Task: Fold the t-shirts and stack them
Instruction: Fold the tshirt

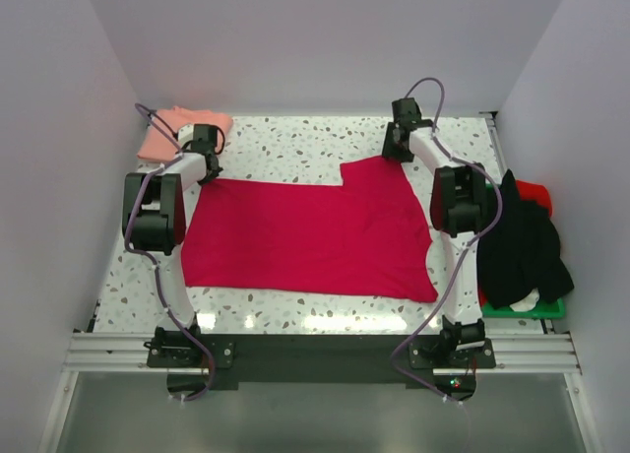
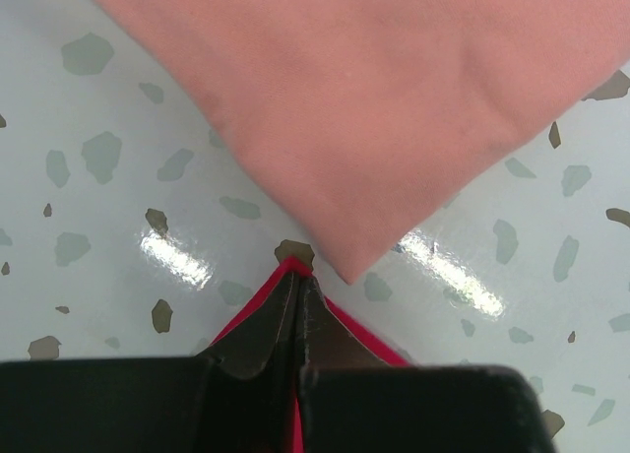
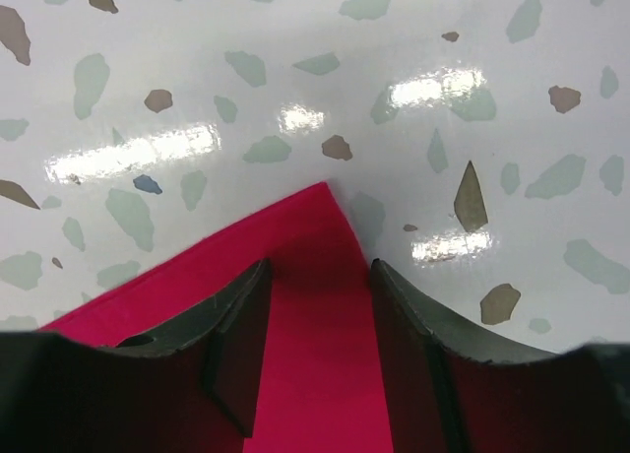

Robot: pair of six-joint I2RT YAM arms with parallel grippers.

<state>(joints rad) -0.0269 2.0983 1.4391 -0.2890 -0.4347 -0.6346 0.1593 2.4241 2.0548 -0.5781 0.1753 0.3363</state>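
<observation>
The crimson-red t-shirt [image 1: 315,231] lies spread flat across the middle of the table. My left gripper [image 1: 209,169] is at its far left corner. In the left wrist view the gripper [image 2: 297,276] is shut, with the red corner [image 2: 354,327] pinched between the fingers. My right gripper [image 1: 396,150] is at the shirt's far right corner. In the right wrist view the gripper [image 3: 320,268] is open, its fingers straddling the red corner [image 3: 315,355], which lies flat on the table. The pale salmon-pink t-shirt [image 1: 175,133] lies folded at the far left, its corner just beyond my left fingertips [image 2: 394,98].
A green tray [image 1: 527,313] at the right edge holds a heap of black cloth [image 1: 527,241] and something red [image 1: 535,192]. White walls close in the table on the left, back and right. The table top is speckled terrazzo [image 1: 295,148].
</observation>
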